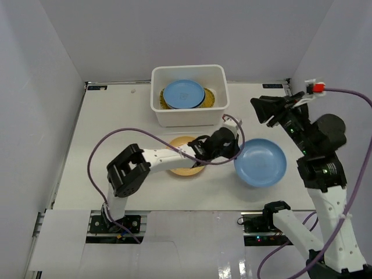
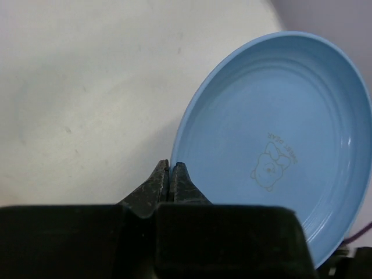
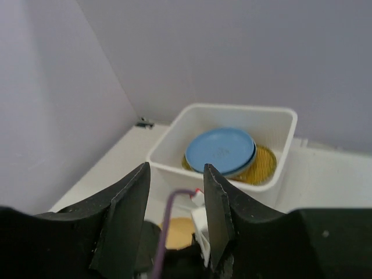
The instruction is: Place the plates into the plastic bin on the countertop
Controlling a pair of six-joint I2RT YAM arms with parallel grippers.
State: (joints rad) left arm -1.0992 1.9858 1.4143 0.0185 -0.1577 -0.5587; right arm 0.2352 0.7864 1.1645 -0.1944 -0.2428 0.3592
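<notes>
Glossy smooth blue plate [image 2: 273, 145], wht plastic bin [image 1: 187, 116], matt wht countertop [image 1: 116, 116]

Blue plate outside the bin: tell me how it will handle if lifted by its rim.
The blue plate looks like moulded plastic, so it is probably stiff and light. Its glossy surface may slip in a pincer. Gripped at one edge, it would likely droop.

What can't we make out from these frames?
- Left wrist: whether the shut left gripper actually pinches the rim of the blue plate outside the bin. The gripper itself hides the contact spot.
- Top and right wrist: how many plates are in the bin. The blue plate on top covers the stack.
- Top: the yellow-orange plate, mostly under the left arm.
</notes>
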